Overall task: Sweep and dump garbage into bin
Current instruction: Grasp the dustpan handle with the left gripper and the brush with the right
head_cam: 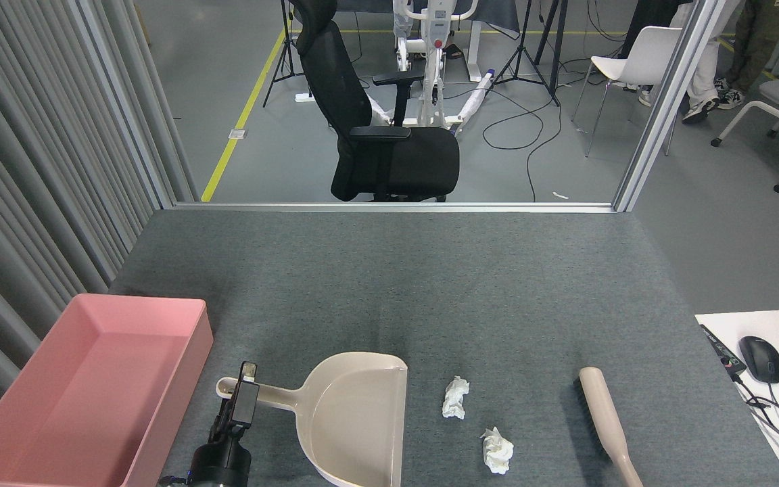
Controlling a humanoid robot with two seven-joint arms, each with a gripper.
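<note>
Two crumpled white garbage wads lie on the grey table, one (455, 397) just right of the beige dustpan (356, 419), the other (497, 450) nearer the front edge. The pink bin (190, 352) stands at the front left with nothing visible inside it. My left gripper (245, 392) comes up from the bottom edge and sits at the dustpan's handle (274, 394). It is dark and seen end-on, so its jaws cannot be made out. The right gripper is out of view.
A beige hand brush (604, 419) lies at the front right of the table. A white desk (734, 325) with a mouse (761, 358) and cables adjoins on the right. Grey curtains (38, 169) line the left side, and a black office chair (383, 135) stands beyond the table's far edge.
</note>
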